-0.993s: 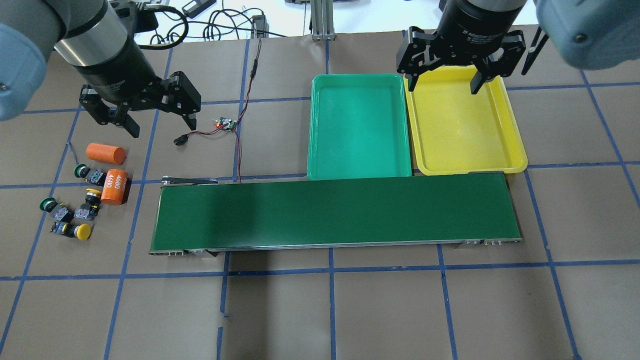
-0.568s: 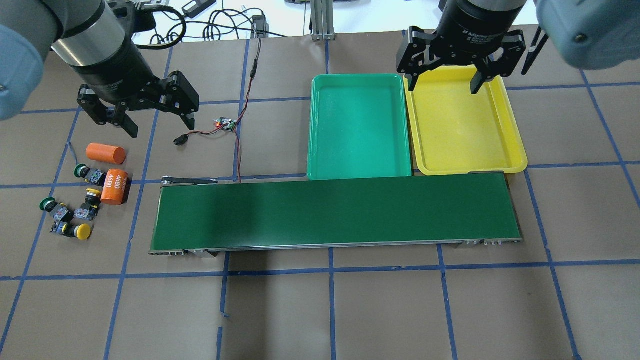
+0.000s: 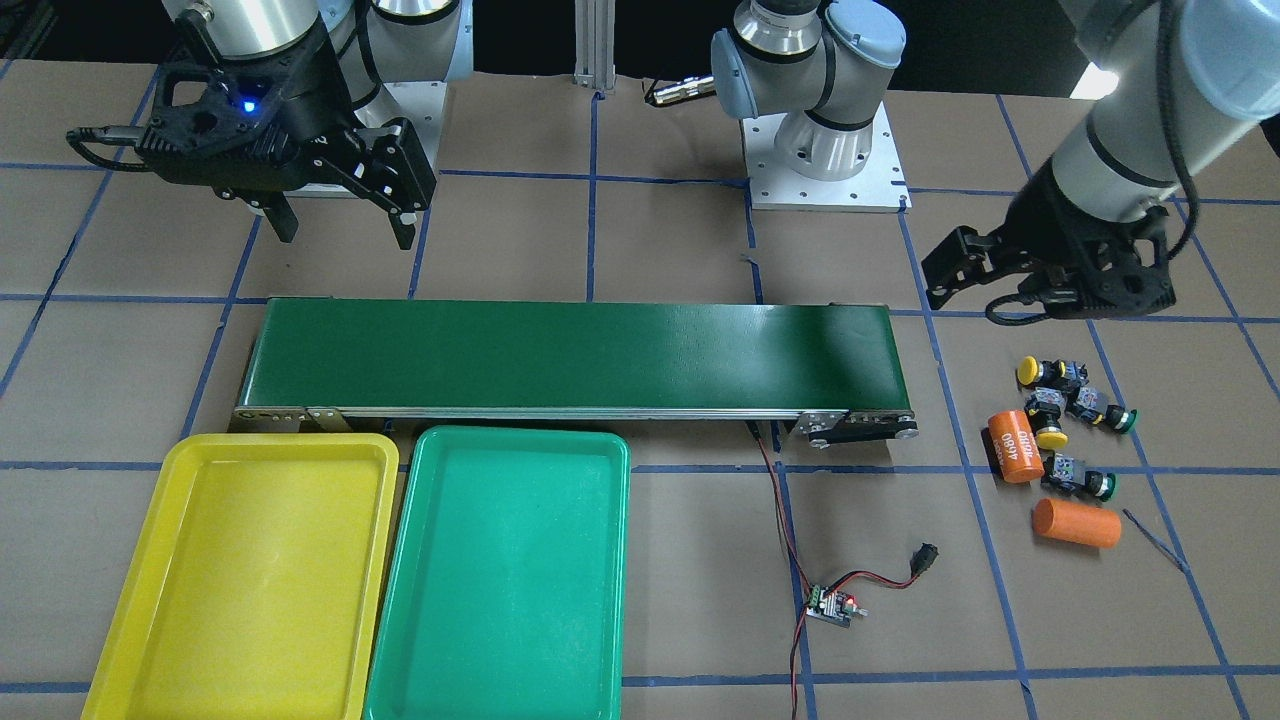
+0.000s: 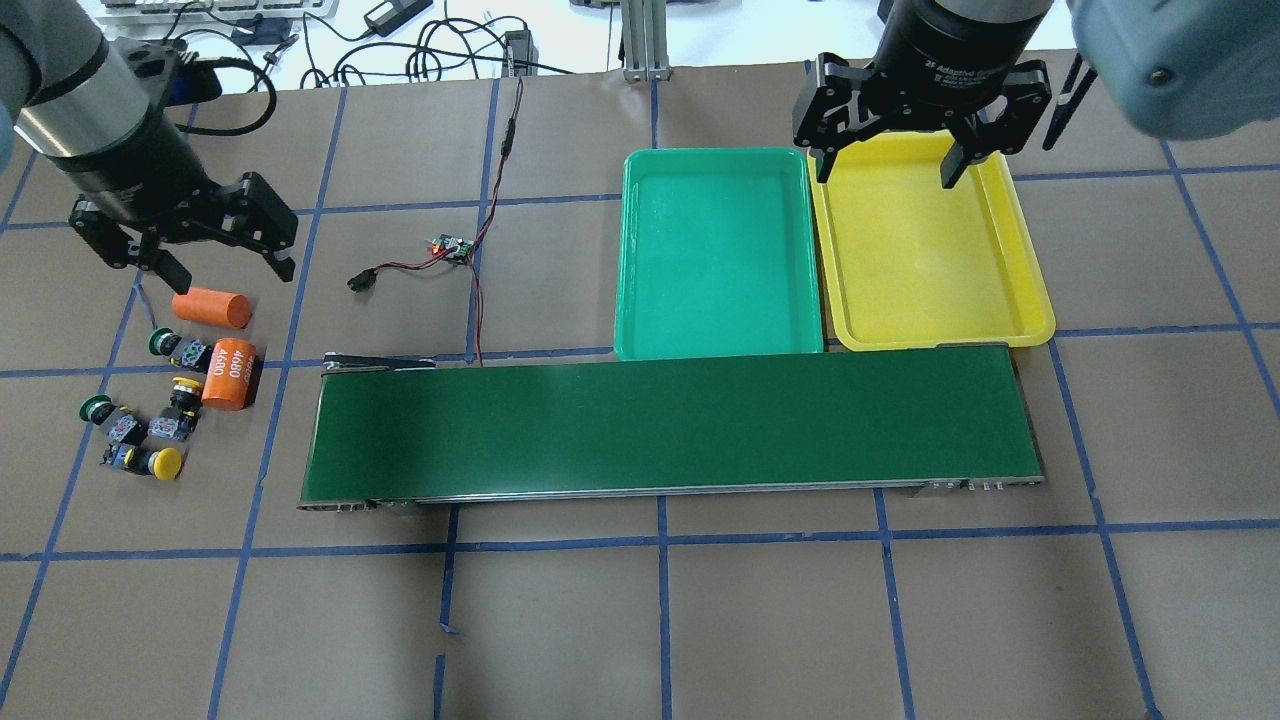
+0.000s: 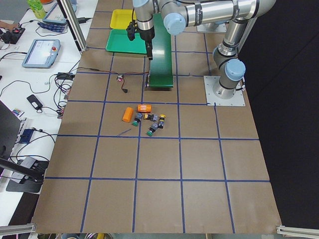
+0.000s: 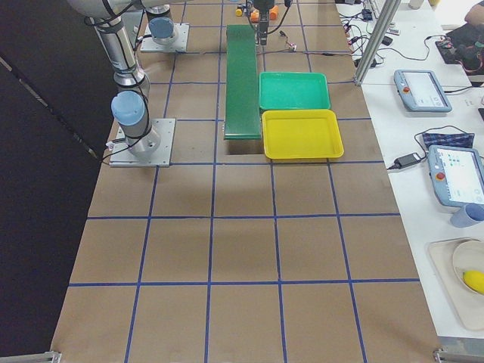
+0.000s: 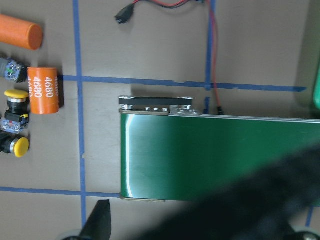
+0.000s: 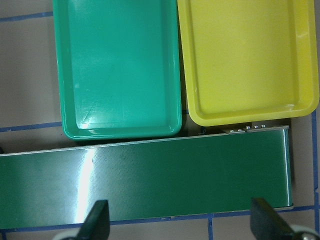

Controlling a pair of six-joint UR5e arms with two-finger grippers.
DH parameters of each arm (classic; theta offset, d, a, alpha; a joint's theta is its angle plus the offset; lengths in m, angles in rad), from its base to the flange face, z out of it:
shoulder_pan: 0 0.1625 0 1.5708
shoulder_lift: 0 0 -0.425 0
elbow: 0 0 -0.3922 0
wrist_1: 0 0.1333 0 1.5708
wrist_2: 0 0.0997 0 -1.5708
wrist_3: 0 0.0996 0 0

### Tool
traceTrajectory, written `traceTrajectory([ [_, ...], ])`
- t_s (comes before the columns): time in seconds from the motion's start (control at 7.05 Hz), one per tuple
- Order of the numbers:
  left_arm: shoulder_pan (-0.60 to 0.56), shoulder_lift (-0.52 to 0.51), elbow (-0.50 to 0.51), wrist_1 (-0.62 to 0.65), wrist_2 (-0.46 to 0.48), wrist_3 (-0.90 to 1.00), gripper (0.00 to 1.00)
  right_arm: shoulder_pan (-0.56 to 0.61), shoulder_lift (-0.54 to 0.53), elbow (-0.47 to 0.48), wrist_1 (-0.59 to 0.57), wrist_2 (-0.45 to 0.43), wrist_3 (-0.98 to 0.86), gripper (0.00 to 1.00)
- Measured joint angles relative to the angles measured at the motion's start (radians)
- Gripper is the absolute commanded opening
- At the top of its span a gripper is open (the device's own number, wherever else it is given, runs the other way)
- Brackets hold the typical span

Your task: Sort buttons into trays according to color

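Pretty much at the start of the job, by the look of it: going in for a first pick, with nothing sorted yet.

Checking the left gripper (image 4: pixel 235 272): spread wide, holding nothing, hanging well above the table around the button pile. Hard to tell what sits straight underneath it. Same deal with the right gripper (image 4: pixel 885 172): fingers apart, empty, parked high over the tray end of the conveyor belt (image 4: pixel 670 430).

Spotting all four buttons loose on the brown paper off the belt's left end, well apart from both trays:
- a green-cap button (image 4: pixel 160 344) just beside the labelled orange cylinder (image 4: pixel 230 373)
- another green one (image 4: pixel 97 407) out at the edge of the bunch
- a yellow-cap button (image 4: pixel 183 388) tucked against that same cylinder
- a second yellow one (image 4: pixel 162 461) nearest the robot

Next up, probably: lining up over one single button, coming down, then closing on it. Tricky part is the tight packing, with everything lying sideways. Easy to bump a neighbour or catch a cylinder by mistake. Guessing one of the outer two for the cleanest grab.

Containers: seeing nothing in the green tray (image 4: pixel 715 260) and nothing in the yellow tray (image 4: pixel 925 260). Both side by side, butted up against the far side of the belt.
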Motion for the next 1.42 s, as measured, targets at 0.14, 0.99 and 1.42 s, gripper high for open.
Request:
traceTrajectory([
  [0.14, 0.063, -0.046, -0.041, 0.093, 0.000, 0.059, 1.00, 0.000, 0.000, 0.000, 0.000, 0.000, 0.000, 1.00],
  [0.99, 0.227, -0.272, -0.211, 0.483, 0.026, 0.316, 0.98, 0.000, -0.003, 0.000, 0.000, 0.000, 0.000, 1.00],
  [1.42, 0.230, -0.299, -0.304, 0.635, 0.026, 0.319, 0.84, 0.000, -0.003, 0.000, 0.001, 0.000, 0.000, 1.00],
])
